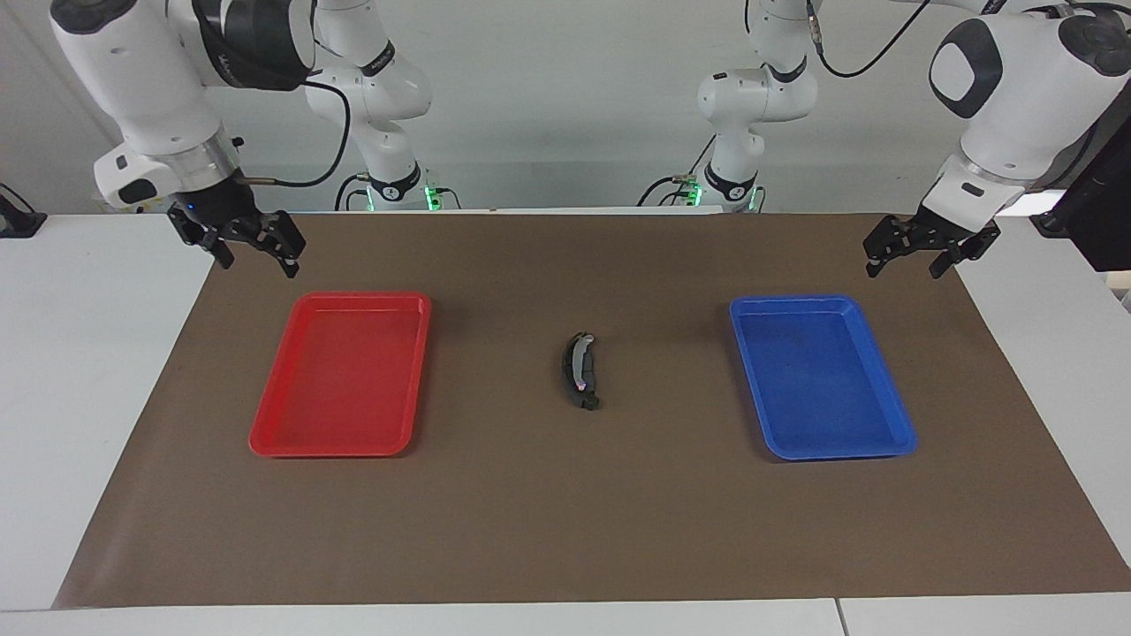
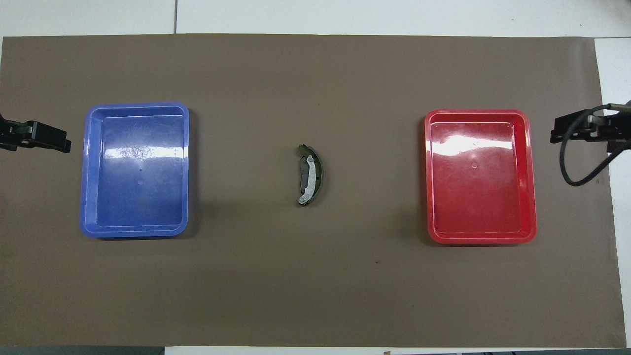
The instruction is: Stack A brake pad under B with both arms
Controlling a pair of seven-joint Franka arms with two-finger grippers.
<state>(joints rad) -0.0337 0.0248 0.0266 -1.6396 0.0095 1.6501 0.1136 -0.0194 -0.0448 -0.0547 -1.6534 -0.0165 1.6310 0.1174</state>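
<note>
B (image 1: pixel 580 369) atop A brake pad (image 2: pixel 320 172); left end effector (image 1: pixel 915 250), right end effector (image 1: pixel 252 249) both spread open, empty

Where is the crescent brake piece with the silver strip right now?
The crescent brake piece lies on the brown mat, midway between the red tray and the blue tray, in neither tray, with both grippers away from it.
</note>
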